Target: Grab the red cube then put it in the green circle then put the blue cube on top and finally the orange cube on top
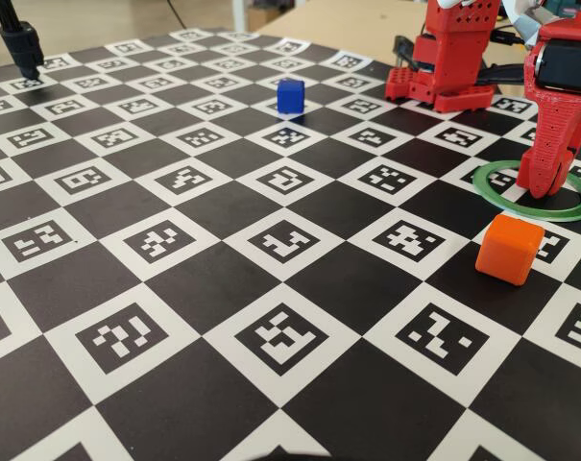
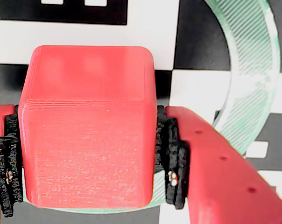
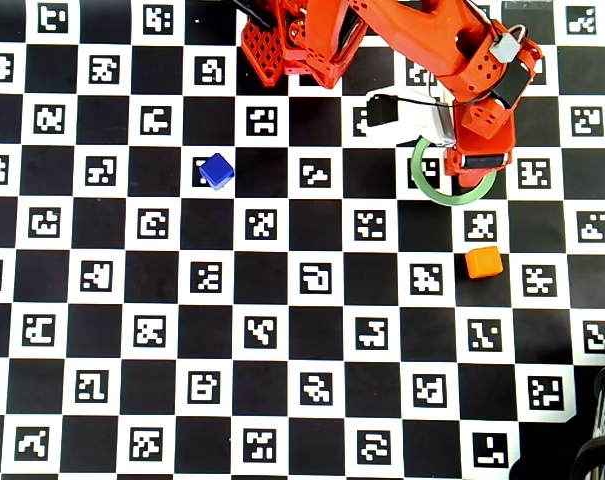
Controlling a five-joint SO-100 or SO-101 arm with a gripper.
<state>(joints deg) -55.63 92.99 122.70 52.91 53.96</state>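
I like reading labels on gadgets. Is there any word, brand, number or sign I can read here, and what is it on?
None: no readable words, brands or numbers in any view.
The checkerboard mat carries only black-and-white square code patterns, not letters.
The red cube, blue cube, orange cube, green circle and the gripper are unmarked.

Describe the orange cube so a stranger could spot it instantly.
On the checkered board, find the green ring under the red arm's gripper. In the overhead view, the orange cube sits just below it, alone; the blue cube lies far left.
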